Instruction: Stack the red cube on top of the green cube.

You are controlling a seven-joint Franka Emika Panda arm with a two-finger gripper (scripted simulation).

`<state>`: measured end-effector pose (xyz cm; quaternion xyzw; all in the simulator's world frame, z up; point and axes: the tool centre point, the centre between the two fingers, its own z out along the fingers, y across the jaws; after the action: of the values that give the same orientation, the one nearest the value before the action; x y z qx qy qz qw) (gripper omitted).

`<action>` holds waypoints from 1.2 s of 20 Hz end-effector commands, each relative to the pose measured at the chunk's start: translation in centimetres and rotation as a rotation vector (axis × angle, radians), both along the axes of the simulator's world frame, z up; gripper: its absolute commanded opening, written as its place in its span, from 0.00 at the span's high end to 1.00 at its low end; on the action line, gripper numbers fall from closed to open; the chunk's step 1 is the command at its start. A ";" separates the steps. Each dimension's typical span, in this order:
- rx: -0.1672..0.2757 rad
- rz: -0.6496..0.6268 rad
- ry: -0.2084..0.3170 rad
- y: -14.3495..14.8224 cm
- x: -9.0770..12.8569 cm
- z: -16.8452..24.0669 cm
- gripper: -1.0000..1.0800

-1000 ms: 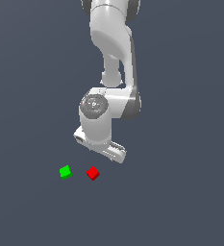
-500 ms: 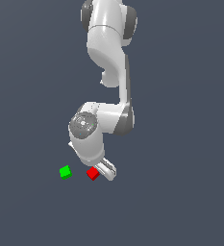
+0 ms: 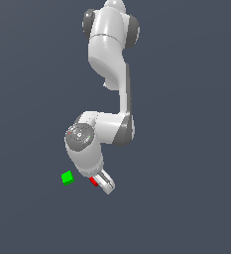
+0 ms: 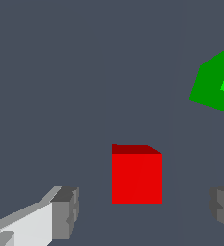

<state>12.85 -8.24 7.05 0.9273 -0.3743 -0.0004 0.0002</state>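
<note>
The red cube [image 4: 136, 175] rests on the dark floor below my two fingertips [image 4: 65, 211]. My gripper [image 4: 144, 211] is open and touches nothing. In the exterior view the gripper [image 3: 101, 182] is still above the floor, and the hand hides all of the red cube [image 3: 93, 181] except a small sliver. The green cube [image 3: 67, 177] sits a short way off toward the exterior view's left, apart from the red one. In the wrist view the green cube [image 4: 217, 79] is cut off by the frame edge.
The white arm [image 3: 112, 59] rises straight above the hand and folds at a joint [image 3: 122, 129]. A plain dark grey floor [image 3: 186, 198] lies all around the two cubes.
The hand has come down closer to the floor. It is now above the red cube, which was fully visible before. Neither cube has moved.
</note>
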 end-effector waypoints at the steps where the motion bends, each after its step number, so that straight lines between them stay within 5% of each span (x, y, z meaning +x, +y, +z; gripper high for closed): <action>1: 0.000 -0.007 -0.001 -0.1 0.1 -0.1 0.04; 22: 0.000 -0.008 -0.001 -0.2 0.2 -5.1 0.04; 23: 0.000 -0.008 -0.001 -0.2 0.2 -5.1 1.00; 24: 0.000 -0.008 -0.001 -0.2 0.2 -5.1 1.00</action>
<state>12.97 -8.40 1.96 0.9257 -0.3783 -0.0003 -0.0001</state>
